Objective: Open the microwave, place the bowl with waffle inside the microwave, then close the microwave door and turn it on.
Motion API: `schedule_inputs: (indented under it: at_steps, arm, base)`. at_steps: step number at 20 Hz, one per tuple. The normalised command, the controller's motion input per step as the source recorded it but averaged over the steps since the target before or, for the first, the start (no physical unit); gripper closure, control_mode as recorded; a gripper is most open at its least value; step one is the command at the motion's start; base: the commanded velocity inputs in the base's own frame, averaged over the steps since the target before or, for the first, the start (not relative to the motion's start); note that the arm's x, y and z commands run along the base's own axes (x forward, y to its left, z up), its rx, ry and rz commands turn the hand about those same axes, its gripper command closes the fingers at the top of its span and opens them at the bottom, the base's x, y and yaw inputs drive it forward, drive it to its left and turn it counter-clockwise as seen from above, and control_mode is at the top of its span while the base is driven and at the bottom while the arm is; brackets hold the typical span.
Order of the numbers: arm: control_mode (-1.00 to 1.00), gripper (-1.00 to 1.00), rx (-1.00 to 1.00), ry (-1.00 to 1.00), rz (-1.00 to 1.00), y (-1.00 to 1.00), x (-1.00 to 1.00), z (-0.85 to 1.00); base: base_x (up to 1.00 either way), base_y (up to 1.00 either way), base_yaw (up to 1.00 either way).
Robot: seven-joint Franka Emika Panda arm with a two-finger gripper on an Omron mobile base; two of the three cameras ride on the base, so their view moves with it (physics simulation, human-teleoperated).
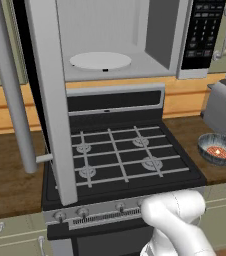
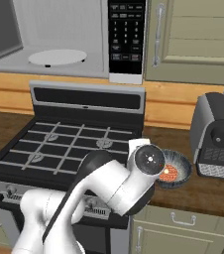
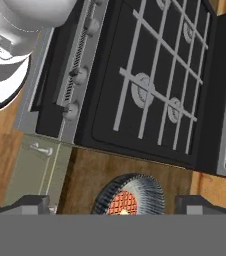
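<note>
The microwave (image 1: pixel 135 35) hangs above the stove with the microwave door (image 1: pixel 47 100) swung wide open to the left, its bar handle (image 1: pixel 10 90) towards me. The white turntable (image 1: pixel 100 61) lies bare inside. The dark ribbed bowl (image 1: pixel 219 149) sits on the wooden counter right of the stove, with the reddish waffle (image 1: pixel 217 152) in it. In the hand view my gripper (image 3: pixel 117 205) hovers open above the bowl (image 3: pixel 135 187), one fingertip (image 3: pixel 32 204) on each side, well apart from the rim. The waffle (image 3: pixel 122 204) shows between them. In the right base view my wrist partly covers the bowl (image 2: pixel 179 171).
A black gas stove (image 1: pixel 117 155) with grey grates lies below the microwave, its knobs (image 1: pixel 82 212) along the front edge. A grey coffee machine (image 2: pixel 214 134) stands just right of the bowl. A beige cabinet hangs right of the microwave's keypad (image 2: pixel 126 37).
</note>
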Motion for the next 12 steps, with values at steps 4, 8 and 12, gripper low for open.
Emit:
schedule_inputs:
  at_steps: [4, 8, 12]
  arm:
    - [-1.00, -1.00, 0.00, 0.20, 0.00, -0.55, 0.34, -0.32]
    - [-1.00, -1.00, -0.01, 0.26, 0.00, -0.47, 0.43, -0.37]
    - [-1.00, -1.00, 0.00, 0.20, 0.00, -0.30, 0.44, -0.39]
  base:
    - [0.00, 0.00, 0.00]
    - [0.00, 0.00, 0.00]
    - [0.00, 0.00, 0.00]
